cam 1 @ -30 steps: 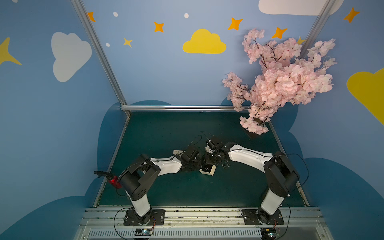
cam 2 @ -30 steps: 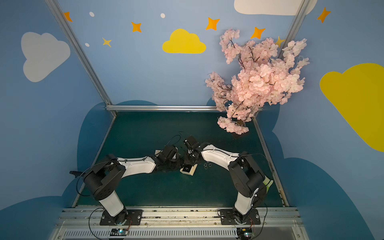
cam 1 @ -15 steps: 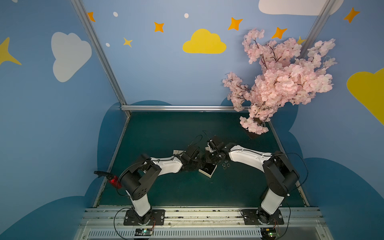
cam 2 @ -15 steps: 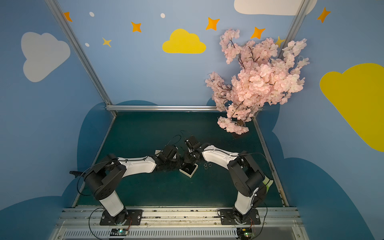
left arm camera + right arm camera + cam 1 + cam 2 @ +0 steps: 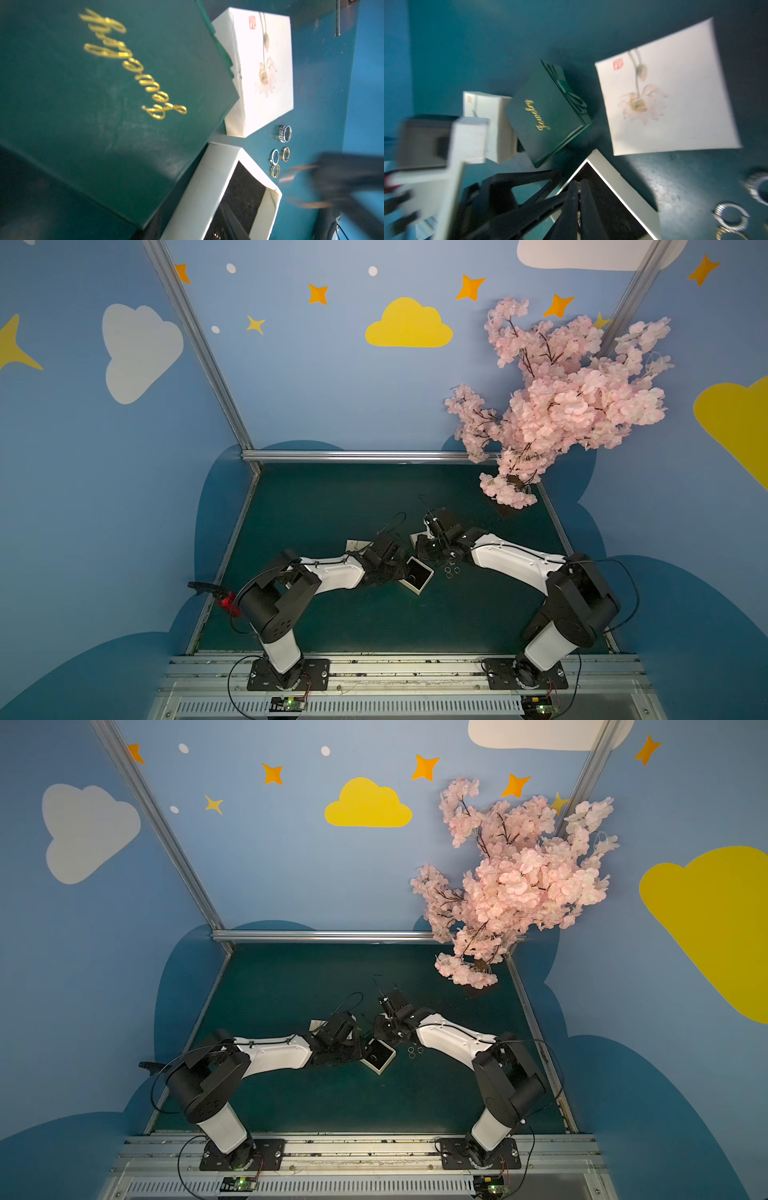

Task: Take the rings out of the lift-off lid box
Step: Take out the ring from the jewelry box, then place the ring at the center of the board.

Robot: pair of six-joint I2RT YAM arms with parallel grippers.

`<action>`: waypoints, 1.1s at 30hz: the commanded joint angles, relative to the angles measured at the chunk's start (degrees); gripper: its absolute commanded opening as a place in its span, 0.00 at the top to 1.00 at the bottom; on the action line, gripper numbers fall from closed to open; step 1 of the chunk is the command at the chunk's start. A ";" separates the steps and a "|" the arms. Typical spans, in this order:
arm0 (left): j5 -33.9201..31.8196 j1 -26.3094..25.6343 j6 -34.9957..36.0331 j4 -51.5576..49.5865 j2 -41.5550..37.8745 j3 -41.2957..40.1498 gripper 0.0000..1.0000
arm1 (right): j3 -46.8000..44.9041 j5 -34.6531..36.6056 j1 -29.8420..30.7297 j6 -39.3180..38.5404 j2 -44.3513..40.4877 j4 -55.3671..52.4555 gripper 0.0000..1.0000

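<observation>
Right gripper (image 5: 579, 185): mine, jaws pinched narrow, raised clear of open box (image 5: 618, 185); whether anything is caught, I cannot tell. Four rings (image 5: 281, 134) lie on mat (image 5: 315, 104) beside box. Risk: thin hoop slips, drops back in.

Rings (image 5: 452, 571) on the table (image 5: 374, 622) — just right of the open box (image 5: 417, 578), lid (image 5: 259, 70) behind

The left arm (image 5: 332, 572) and right arm (image 5: 511, 562) share glossy white moulded shell links between chunky matte black cylindrical joints. Each stands on a flat black metal base plate (image 5: 316, 674) fastened with silver screws. Thin black cables (image 5: 633, 593) loop along them, and the right end effector (image 5: 579, 185) is black with slender fingers.
</observation>
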 commanded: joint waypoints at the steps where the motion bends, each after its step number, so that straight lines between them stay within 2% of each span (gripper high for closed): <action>1: -1.64 -0.16 1.17 -6.84 -0.01 -1.78 0.52 | -2.06 3.32 -1.73 -0.16 -2.95 -2.84 1.00; 12: -3.31 -0.19 2.89 -6.85 -3.20 -1.70 0.51 | -9.43 8.61 -11.00 -0.36 -6.71 -8.77 1.00; 23: -4.23 -0.10 4.68 -8.29 -3.40 0.24 0.50 | -6.67 11.13 -13.29 -3.19 0.93 -12.46 1.00; 29: -4.63 0.26 4.84 -8.65 -3.79 0.51 0.50 | -6.28 9.92 -13.33 -4.46 1.66 -12.60 0.85; 33: -4.68 0.33 4.81 -8.82 -4.65 0.26 0.49 | -5.96 8.51 -12.87 -5.51 1.07 -13.08 0.67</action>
